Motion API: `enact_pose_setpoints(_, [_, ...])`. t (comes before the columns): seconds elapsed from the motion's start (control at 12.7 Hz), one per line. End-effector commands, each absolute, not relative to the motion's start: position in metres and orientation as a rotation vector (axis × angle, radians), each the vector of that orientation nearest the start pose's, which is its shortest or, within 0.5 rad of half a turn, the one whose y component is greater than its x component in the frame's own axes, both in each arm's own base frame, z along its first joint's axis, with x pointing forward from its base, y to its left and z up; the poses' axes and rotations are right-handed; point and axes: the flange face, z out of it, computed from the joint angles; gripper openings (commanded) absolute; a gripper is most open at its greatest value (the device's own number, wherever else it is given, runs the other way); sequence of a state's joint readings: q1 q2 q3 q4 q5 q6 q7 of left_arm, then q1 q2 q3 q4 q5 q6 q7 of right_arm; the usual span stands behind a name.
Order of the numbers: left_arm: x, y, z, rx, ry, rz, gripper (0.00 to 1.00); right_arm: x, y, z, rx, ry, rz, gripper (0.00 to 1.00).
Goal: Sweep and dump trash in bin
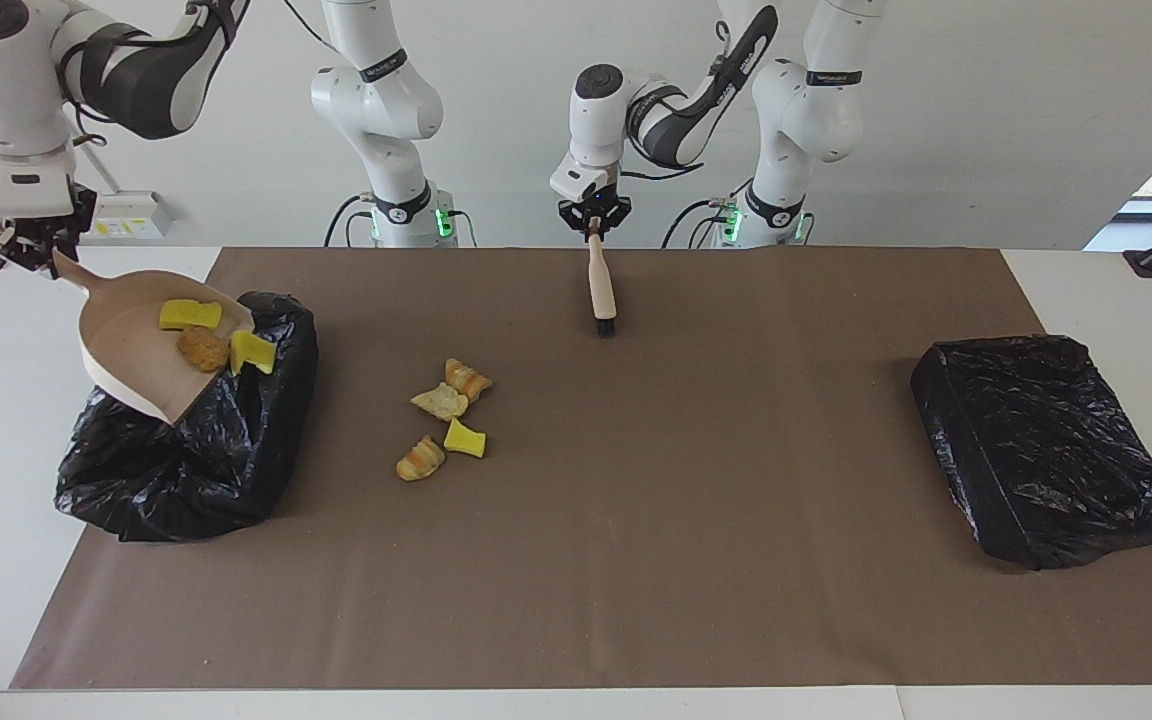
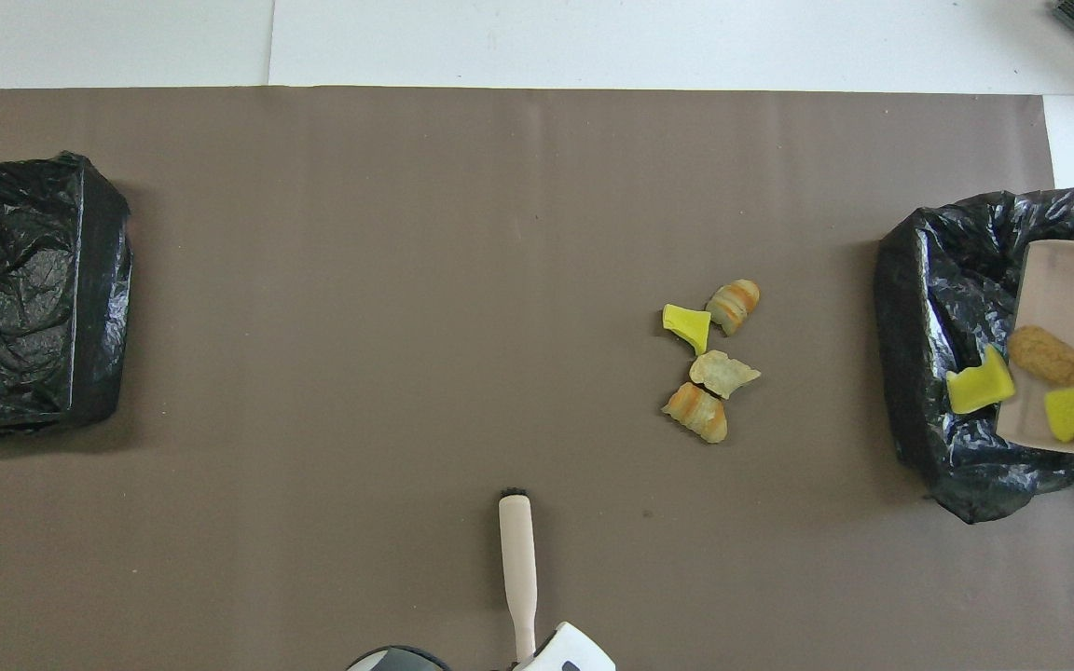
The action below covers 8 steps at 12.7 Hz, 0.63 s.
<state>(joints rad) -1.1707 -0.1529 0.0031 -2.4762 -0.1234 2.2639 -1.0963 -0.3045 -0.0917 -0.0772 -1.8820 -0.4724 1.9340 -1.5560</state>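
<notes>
The right gripper [image 1: 36, 250] is clamped on the handle of the dustpan [image 1: 126, 345] and holds it tilted over the open bin [image 1: 186, 450], the black-bagged one at the right arm's end of the table. Three pieces of trash lie in the pan: a yellow wedge [image 1: 189, 315] high up, a brown lump [image 1: 203, 348] lower, and a second yellow wedge [image 1: 252, 352] just at the lip, half over the edge. The other four pieces [image 1: 444, 418] are together on the mat, between the bin and the brush [image 1: 601, 290], well apart from both. The left gripper [image 1: 593, 222] is closed on the end of the brush handle and holds it above the mat, bristles down, near the robots; this arm waits. I think the main risk is in where the lip points. It stands over about the middle of the bin and faces the middle of the table, so a wedge that slides fast or bounces on the soft bag can fall outside on the mat. The spongy pieces are light and may stick on the pan if the tilt is too small; the lump may roll sideways. Also the pan can press on the loose bag and fold it over the opening. A second black bin [image 1: 1046, 450] at the left arm's end is not used now.
</notes>
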Motion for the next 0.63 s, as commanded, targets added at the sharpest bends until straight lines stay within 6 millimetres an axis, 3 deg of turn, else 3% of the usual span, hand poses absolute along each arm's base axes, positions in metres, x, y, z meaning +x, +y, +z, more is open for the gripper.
enact_pose_setpoints(0.0, [0.21,-0.417,0.363,-3.132,0.06,0.205,0.7,0.504,-0.223,0.567,-2.68,-2.254,0.566,0.0])
enact_pose_setpoints(0.08, [0.22,-0.414,0.365,-3.14,0.058,0.199,0.87,0.504,-0.222,0.567,-2.678,-2.261,0.571,0.0])
enact_pose_setpoints(0.24, [0.24,-0.408,0.372,-3.155,0.113,0.188,0.99,0.515,-0.214,0.57,-2.656,-2.378,0.632,0.0])
enact_pose_setpoints(0.39, [0.284,-0.389,0.388,-3.161,0.259,0.161,1.0,0.524,-0.211,0.574,-2.65,-2.418,0.681,0.0])
enact_pose_setpoints(0.55, [0.347,-0.361,0.414,-3.12,0.371,0.051,1.0,0.525,-0.211,0.577,-2.651,-2.426,0.688,0.0])
